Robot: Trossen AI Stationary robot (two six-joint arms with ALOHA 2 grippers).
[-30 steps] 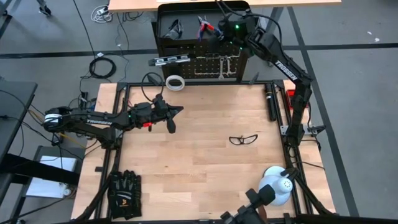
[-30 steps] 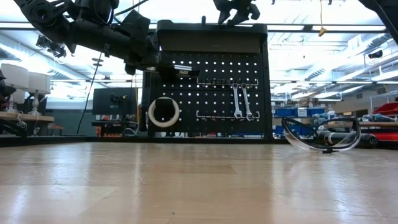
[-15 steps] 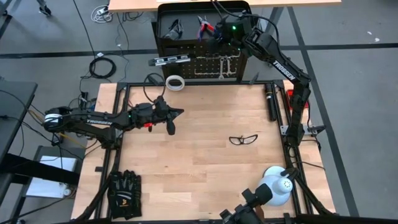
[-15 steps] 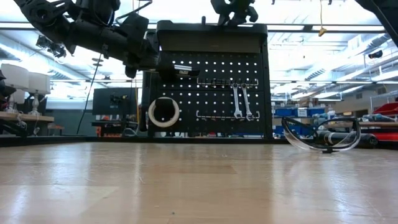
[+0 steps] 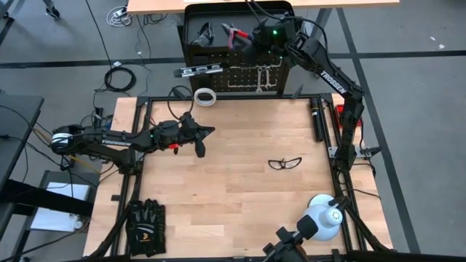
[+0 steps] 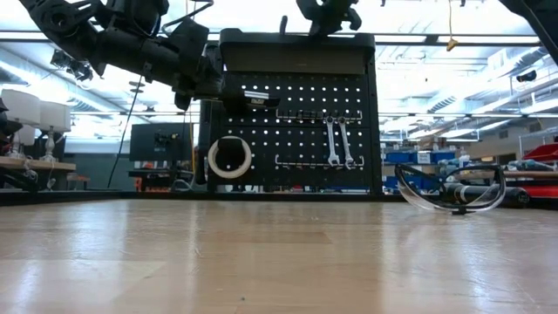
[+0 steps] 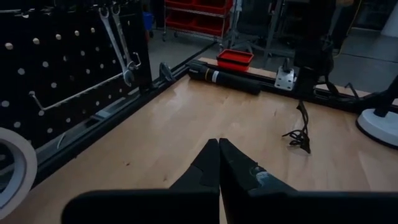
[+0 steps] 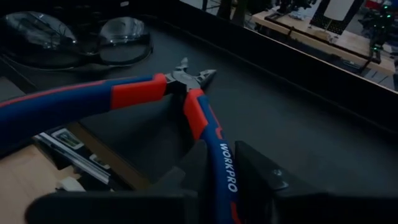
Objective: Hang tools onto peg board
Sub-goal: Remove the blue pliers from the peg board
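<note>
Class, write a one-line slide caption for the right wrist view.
Right gripper closes on one handle of the red-and-blue pliers in the pegboard's top tray.

Black gloves (image 5: 145, 226) are lying at the table's near left corner. A white dome lamp (image 5: 325, 217) is standing near right (upright). A red box (image 7: 234, 60) is sitting beside a black cylinder (image 7: 225, 79).

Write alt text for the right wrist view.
The right hand closes on one blue-and-red handle of the pliers, which lie in the peg board's black top tray. A pair of glasses rests farther back in the tray.
</note>
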